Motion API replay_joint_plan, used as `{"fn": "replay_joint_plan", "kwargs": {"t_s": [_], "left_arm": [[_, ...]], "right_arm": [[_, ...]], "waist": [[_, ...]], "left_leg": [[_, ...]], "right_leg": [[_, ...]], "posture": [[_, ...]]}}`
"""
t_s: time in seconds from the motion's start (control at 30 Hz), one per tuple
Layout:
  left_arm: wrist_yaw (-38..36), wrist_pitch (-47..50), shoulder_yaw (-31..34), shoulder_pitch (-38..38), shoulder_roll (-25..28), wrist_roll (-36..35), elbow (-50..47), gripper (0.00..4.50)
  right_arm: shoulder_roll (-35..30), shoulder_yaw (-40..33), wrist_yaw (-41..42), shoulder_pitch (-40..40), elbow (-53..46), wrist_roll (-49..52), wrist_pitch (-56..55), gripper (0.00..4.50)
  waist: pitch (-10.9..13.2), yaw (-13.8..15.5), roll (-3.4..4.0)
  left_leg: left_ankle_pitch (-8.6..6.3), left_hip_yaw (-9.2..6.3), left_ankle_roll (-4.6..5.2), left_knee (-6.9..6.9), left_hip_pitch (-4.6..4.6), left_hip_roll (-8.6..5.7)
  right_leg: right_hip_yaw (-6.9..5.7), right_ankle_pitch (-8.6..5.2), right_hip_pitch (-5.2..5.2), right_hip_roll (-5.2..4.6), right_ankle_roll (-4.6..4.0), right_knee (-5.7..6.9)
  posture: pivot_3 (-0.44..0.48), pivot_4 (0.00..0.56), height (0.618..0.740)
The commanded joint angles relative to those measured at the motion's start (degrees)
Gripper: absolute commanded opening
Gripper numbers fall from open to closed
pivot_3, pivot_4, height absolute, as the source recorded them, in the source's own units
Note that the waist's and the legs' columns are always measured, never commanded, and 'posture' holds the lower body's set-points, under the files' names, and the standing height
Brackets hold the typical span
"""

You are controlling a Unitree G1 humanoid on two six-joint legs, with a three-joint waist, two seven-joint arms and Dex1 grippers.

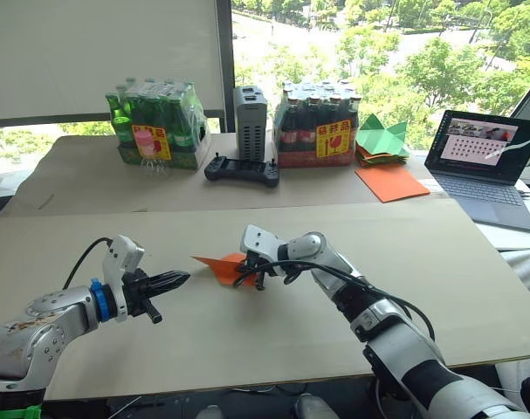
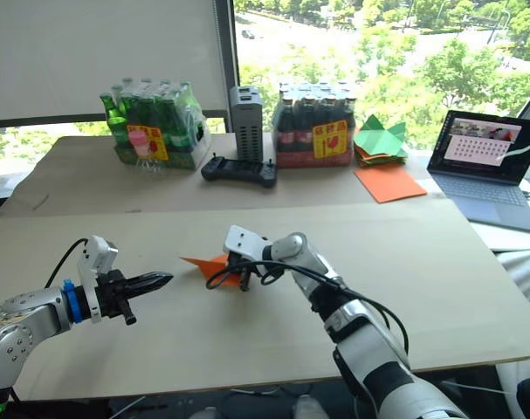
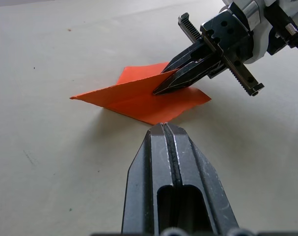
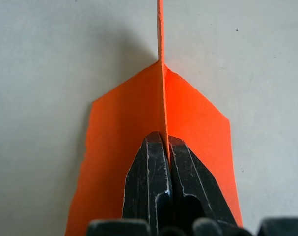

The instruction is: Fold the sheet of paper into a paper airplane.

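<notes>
Plane [image 1: 219, 264] at frame centre in left eye view, on table [image 1: 247, 340], nose pointing frame-left. Right gripper [image 3: 161, 88] pinched tight on plane's raised centre fold; wings spread flat either side on table. Left gripper [image 1: 179, 278] lower left, fingers pressed together, empty, tip just short of plane's nose, not touching. Bottle packs [image 1: 155, 127], laptop [image 1: 487, 161] along frame top.

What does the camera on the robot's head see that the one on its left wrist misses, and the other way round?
Head view alone: the bottle packs, the laptop, the green paper shapes and the larger orange sheet.

Left wrist view alone: close up, the left pincer is shut and holds nothing.

Both: the right pincer shut on the folded sheet of paper on the table.
</notes>
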Motion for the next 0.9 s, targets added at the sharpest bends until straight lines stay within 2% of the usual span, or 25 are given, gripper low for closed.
{"fn": "replay_joint_plan", "kwargs": {"t_s": [0.03,0.13,0.3,0.47,0.6,0.9], "left_arm": [[0.03,-1.19,0.94,-0.81,0.05,-0.59,-1.64,0.0],[0.11,-0.99,0.72,-0.96,0.0,-0.75,-1.82,0.0],[-0.45,-1.16,0.77,-0.15,-0.01,-0.92,-2.0,0.0],[-1.31,-1.99,-1.13,-1.73,-0.45,0.1,-0.1,0.0],[-1.83,-3.07,-3.1,-4.33,-1.56,1.05,2.59,0.0],[-2.76,-4.31,-5.29,-6.39,-2.22,1.92,5.06,0.0]], "right_arm": [[-1.97,-2.22,-1.81,1.16,-4.4,-0.13,2.61,0.04],[-5.03,-4.73,-3.73,3.38,-10.16,0.33,8.14,0.04],[-11.95,-13.28,-7.42,10.13,-25.46,3.25,25.02,0.04],[-18.17,-21.16,-13.93,16.11,-37.18,2.78,36.51,0.04],[-20.36,-28.78,-21.73,17.18,-39.21,2.26,41.89,0.04],[-25.02,-35.13,-30.81,20.92,-35.62,2.16,42.23,0.04]], "waist": [[0.0,0.09,0.0],[0.0,0.32,0.0],[0.0,1.0,0.0],[0.0,1.19,0.0],[0.0,1.31,0.0],[0.0,1.33,0.0]], "left_leg": [[0.0,0.0,0.0,0.0,0.0,0.0],[0.0,0.0,0.0,0.0,-0.03,-0.04],[0.0,-0.01,0.0,0.0,-0.11,-0.05],[0.0,0.02,0.0,-0.03,-0.1,-0.04],[0.0,0.06,0.0,-0.02,-0.09,-0.06],[0.0,0.09,0.01,-0.03,-0.13,-0.08]], "right_leg": [[0.0,0.0,0.0,0.0,0.0,-0.01],[0.0,0.0,0.0,-0.04,0.0,-0.03],[-0.02,0.0,0.0,-0.06,0.01,-0.15],[-0.02,0.0,0.0,-0.04,0.01,-0.19],[0.0,0.0,0.02,-0.04,0.01,-0.19],[0.02,0.0,0.03,-0.07,0.02,-0.27]], "posture": [[0.0,0.15,0.74],[0.0,0.15,0.74],[0.0,0.15,0.74],[0.0,0.15,0.74],[0.0,0.15,0.74],[0.0,0.15,0.74]]}}
